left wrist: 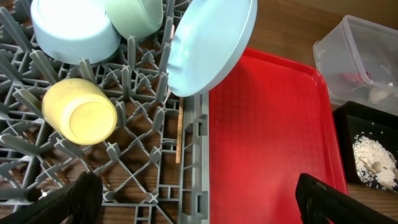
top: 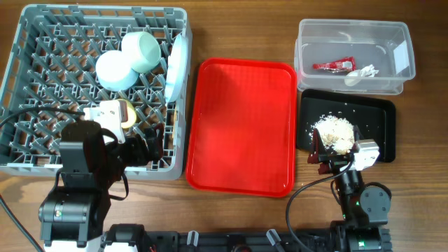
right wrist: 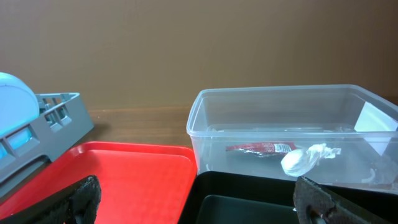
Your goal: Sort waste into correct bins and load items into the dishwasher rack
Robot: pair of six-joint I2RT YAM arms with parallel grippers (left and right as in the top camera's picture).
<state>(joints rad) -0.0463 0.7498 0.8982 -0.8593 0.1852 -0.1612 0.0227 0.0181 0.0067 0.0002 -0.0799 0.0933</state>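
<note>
The grey dishwasher rack [top: 28, 70] holds a pale blue plate [top: 177, 66] standing on edge, a mint-green bowl [top: 143, 50], a light blue bowl [top: 114, 70] and a yellow cup [left wrist: 81, 112] on its side. A thin wooden stick [left wrist: 179, 134] lies by the rack's right wall. The clear tub [top: 353, 23] contains a red wrapper [top: 334, 66] and a white scrap [top: 360, 73]. Beige food scraps [top: 334, 131] lie in the black tray [top: 378, 115]. My left gripper [left wrist: 199, 199] is open over the rack's front right corner. My right gripper [right wrist: 199, 202] is open at the black tray's near edge.
A large red serving tray [top: 241, 126] lies between the rack and the two bins. Bare wooden table surrounds everything. Black cables run from the arm bases along the front edge.
</note>
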